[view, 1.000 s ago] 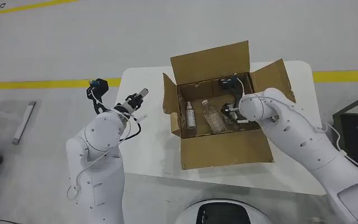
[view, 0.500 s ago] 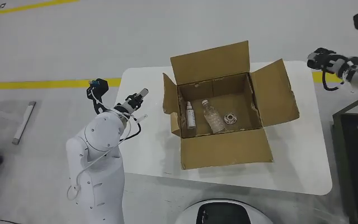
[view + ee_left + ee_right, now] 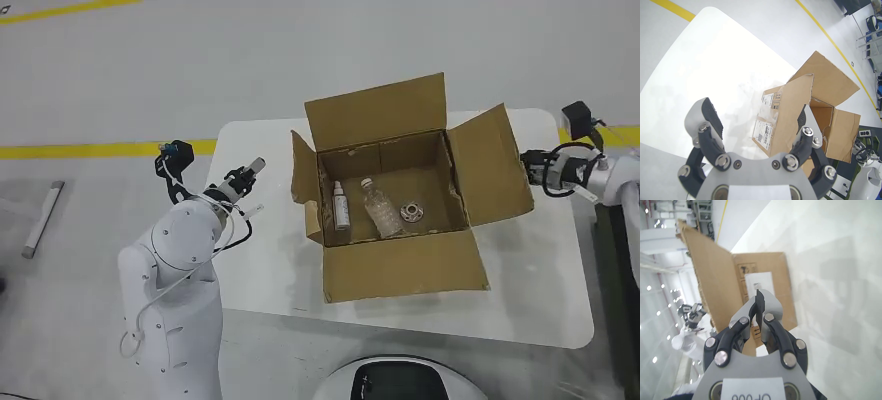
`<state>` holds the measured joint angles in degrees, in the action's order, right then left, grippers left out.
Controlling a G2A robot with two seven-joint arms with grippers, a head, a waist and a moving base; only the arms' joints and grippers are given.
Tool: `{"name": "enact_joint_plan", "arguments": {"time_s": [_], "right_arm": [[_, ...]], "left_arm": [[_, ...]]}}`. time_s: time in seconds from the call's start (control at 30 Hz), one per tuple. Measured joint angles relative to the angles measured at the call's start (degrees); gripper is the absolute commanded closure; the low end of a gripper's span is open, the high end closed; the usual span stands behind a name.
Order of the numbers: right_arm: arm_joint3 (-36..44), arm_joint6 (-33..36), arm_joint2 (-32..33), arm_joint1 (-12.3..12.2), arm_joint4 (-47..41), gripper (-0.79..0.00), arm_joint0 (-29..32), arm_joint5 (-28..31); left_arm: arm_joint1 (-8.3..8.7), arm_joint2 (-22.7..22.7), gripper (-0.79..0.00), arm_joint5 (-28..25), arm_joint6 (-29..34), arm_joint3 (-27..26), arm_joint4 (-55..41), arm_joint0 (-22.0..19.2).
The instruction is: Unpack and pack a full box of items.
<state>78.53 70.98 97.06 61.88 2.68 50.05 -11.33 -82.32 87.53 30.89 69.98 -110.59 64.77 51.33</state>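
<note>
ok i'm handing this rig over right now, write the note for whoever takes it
Left gripper: open, empty, above the table, clear of the box on its labelled side.
Right gripper: shut, nothing between its fingers, outside the box by the opposite flap.
Box: on the table, flaps open. Inside: white bottle, clear bottle, small round part.
Done: box opened.
Left: close the flaps; those three are already packed.
</note>
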Motion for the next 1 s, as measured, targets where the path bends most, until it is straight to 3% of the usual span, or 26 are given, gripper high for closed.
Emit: {"name": "enact_joint_plan", "arguments": {"time_s": [0.17, 0.43, 0.57, 0.77, 1.0], "right_arm": [[2.7, 5.2, -6.0, 0.4, -5.1, 0.0, -2.2, 3.3], [9.9, 5.2, -17.7, 0.4, 7.6, 0.0, -3.3, 4.8], [10.7, 2.4, -15.0, -0.1, 5.5, 0.0, -3.1, 4.3], [10.9, -2.7, -3.5, -1.5, 0.1, 0.0, 0.8, 2.9], [10.9, -1.9, -2.8, -1.6, -0.3, 0.0, 1.1, 2.7]], "left_arm": [[0.0, 0.0, -0.785, 0.0, 0.0, 0.0, 0.0, 0.0], [0.03, 0.0, -0.785, -1.1, -3.5, 0.6, -1.6, 1.7], [0.11, -0.6, -0.785, -1.1, -3.7, 2.4, -2.4, 2.0], [0.05, -3.5, -0.785, -1.2, -4.5, 6.7, -2.4, 1.7], [-0.36, -6.7, -0.785, -0.9, -5.1, 11.6, -6.2, 0.0]]}}
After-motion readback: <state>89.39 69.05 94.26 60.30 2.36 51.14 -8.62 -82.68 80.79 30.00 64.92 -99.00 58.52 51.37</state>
